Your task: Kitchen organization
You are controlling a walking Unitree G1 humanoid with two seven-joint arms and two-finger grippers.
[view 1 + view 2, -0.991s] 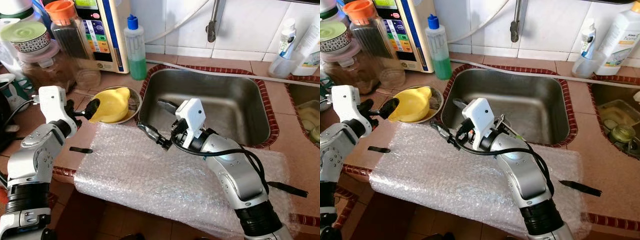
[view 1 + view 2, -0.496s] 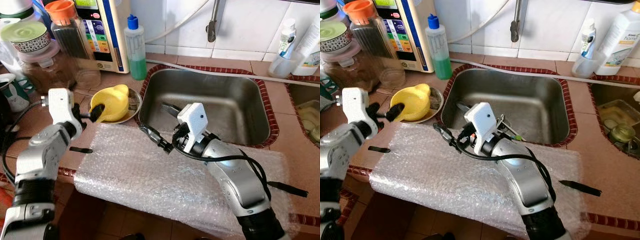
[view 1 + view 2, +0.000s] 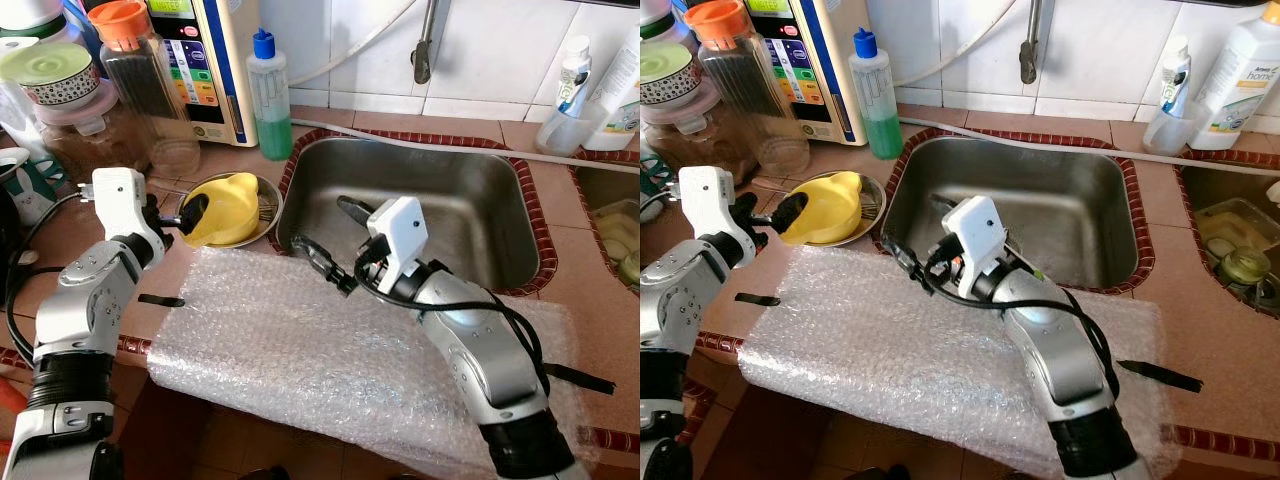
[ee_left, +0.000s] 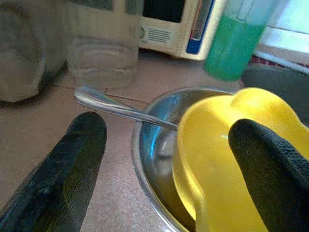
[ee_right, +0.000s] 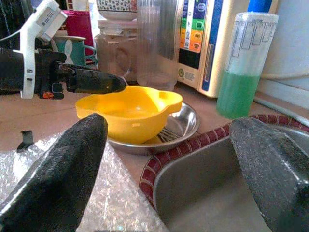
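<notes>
Here, both tools gape: the left tool [image 3: 190, 212] straddles the yellow bowl [image 3: 228, 207], jars [image 3: 100, 135] beside.

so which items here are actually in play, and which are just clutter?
In play:
- yellow bowl, left tool open at its rim
- steel dish under it, fork inside
- right tool open over the sink's near edge
- bubble wrap

Clutter:
- green soap bottle
- orange-lidded jar
- white bottles
</notes>
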